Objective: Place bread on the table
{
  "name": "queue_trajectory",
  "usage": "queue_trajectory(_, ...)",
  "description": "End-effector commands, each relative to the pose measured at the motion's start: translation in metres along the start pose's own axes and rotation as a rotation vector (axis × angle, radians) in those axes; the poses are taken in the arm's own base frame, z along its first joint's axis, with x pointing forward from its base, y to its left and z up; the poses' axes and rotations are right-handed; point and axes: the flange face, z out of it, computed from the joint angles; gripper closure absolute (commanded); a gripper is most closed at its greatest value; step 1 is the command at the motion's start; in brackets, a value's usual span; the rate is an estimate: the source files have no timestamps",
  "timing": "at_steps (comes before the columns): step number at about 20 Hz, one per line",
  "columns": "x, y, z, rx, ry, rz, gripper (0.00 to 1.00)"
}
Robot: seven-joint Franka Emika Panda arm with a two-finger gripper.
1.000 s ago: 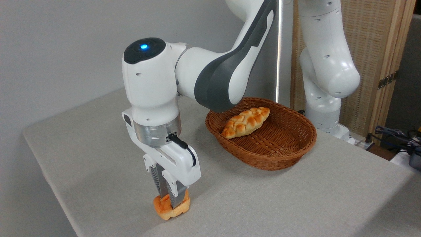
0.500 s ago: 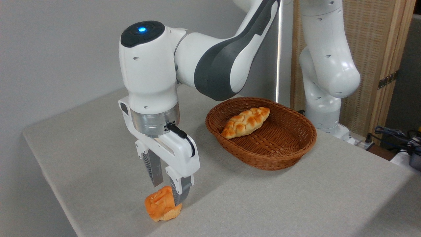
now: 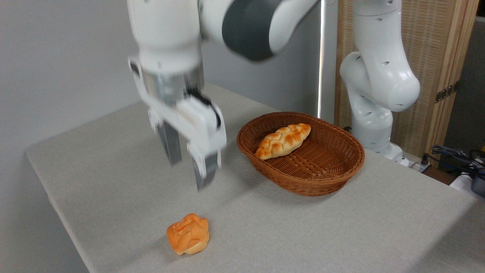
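Note:
The bread (image 3: pixel 188 239), a small round knotted bun with a glossy orange crust, lies by itself on the light-grey table (image 3: pixel 303 235) near the front left edge. My gripper (image 3: pixel 186 175) hangs well above it, blurred by motion, with its two fingers spread apart and nothing between them. No part of the gripper touches the bun.
A brown oval wicker basket (image 3: pixel 333 174) stands right of the gripper, holding a longer, paler braided loaf (image 3: pixel 283 140). The arm's white base (image 3: pixel 373 125) rises behind the basket. The table's left edge runs close to the bun. Cables lie at the far right.
The fingers opened and let go of the bun, which tipped and settled on the table. The gripper then rose quickly straight up, away from it.

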Motion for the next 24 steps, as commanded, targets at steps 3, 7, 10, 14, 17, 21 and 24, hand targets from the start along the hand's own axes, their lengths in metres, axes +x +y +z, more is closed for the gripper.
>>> queue_trajectory(3, 0.029, 0.064, -0.046, 0.064, -0.104, 0.041, 0.0)
queue_trajectory(7, 0.037, 0.073, -0.046, 0.11, -0.122, 0.027, 0.0)
queue_trajectory(10, 0.033, 0.076, -0.047, 0.105, -0.128, 0.032, 0.0)
queue_trajectory(14, 0.027, 0.075, -0.053, 0.111, -0.124, 0.04, 0.0)
queue_trajectory(17, 0.017, 0.072, -0.056, 0.113, -0.122, 0.072, 0.0)
queue_trajectory(21, 0.006, 0.061, -0.063, 0.142, -0.1, 0.048, 0.0)
queue_trajectory(24, -0.002, 0.063, -0.059, 0.141, -0.1, 0.042, 0.0)
